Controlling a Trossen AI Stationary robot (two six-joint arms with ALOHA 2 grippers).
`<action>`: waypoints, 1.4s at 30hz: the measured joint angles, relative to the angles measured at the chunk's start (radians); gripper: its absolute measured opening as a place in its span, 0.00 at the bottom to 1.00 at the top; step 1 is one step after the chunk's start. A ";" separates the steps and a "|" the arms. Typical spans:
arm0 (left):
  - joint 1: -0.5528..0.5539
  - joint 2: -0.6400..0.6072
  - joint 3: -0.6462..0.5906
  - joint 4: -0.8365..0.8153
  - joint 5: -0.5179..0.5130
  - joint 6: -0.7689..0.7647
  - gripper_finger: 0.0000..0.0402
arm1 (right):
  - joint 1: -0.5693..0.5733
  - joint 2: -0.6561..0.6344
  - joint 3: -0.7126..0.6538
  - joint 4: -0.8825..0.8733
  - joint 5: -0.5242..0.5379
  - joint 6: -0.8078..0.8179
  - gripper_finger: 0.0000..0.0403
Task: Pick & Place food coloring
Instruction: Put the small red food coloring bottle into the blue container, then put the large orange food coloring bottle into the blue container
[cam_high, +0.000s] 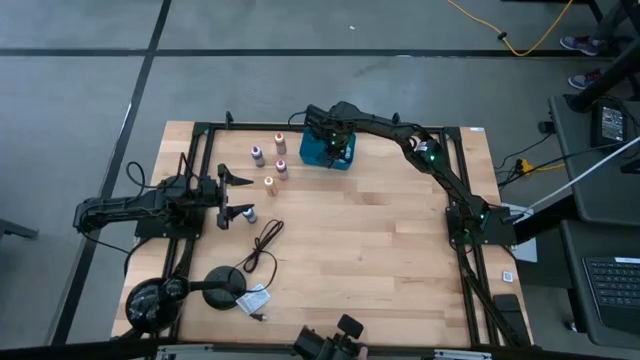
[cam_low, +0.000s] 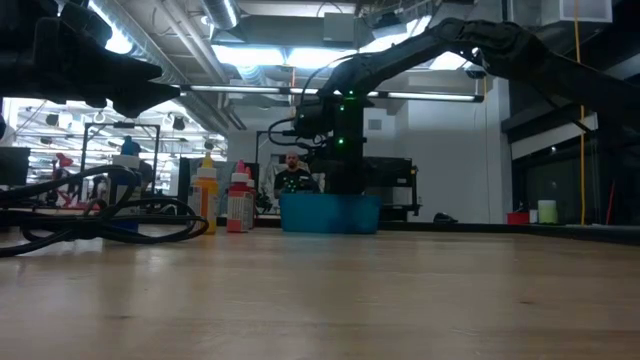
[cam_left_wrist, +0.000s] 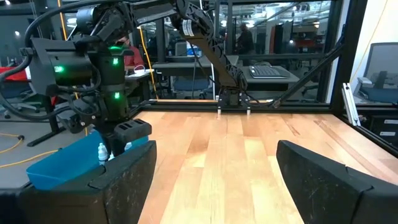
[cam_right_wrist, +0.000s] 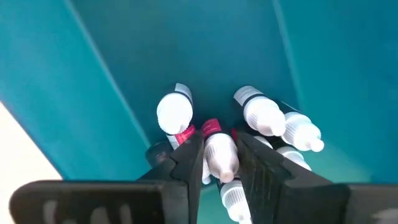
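Observation:
The teal tray (cam_high: 322, 157) sits near the table's far edge and holds several food coloring bottles (cam_right_wrist: 261, 115) with pale caps. My right gripper (cam_right_wrist: 221, 163) reaches down into the tray and is shut on one red-labelled bottle. Several more bottles (cam_high: 281, 168) stand upright on the wood left of the tray, and one small bottle (cam_high: 250, 213) stands close to my left gripper (cam_high: 240, 196). That gripper hovers wide open near the table's left side and touches nothing. The low view shows the tray (cam_low: 330, 212) and two bottles (cam_low: 238, 200) beside it. My right gripper pinches a red-labelled bottle by its pale upper body (cam_right_wrist: 219, 152) between its two fingers (cam_right_wrist: 189, 163). The fingers come from above, pointing down into the tray. The bottle stands among the other bottles in the tray; whether its base is lifted clear is hidden.
A black cable (cam_high: 265, 245) lies coiled on the wood near the table's middle left. A black round-based stand (cam_high: 225, 283) sits at the near left corner. Bare wood spreads across the table's middle and right. A person (cam_low: 292, 175) shows in the room behind.

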 joint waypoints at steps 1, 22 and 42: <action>0.000 0.000 0.000 0.000 0.000 0.000 0.82 | 0.000 0.000 0.000 0.000 0.000 0.000 0.26; 0.000 0.000 0.000 0.000 0.000 0.000 0.82 | 0.014 -0.107 0.002 -0.009 0.056 0.048 0.33; 0.000 0.000 0.000 0.000 0.000 0.000 0.81 | 0.229 -0.742 -0.810 0.611 -0.114 0.133 0.82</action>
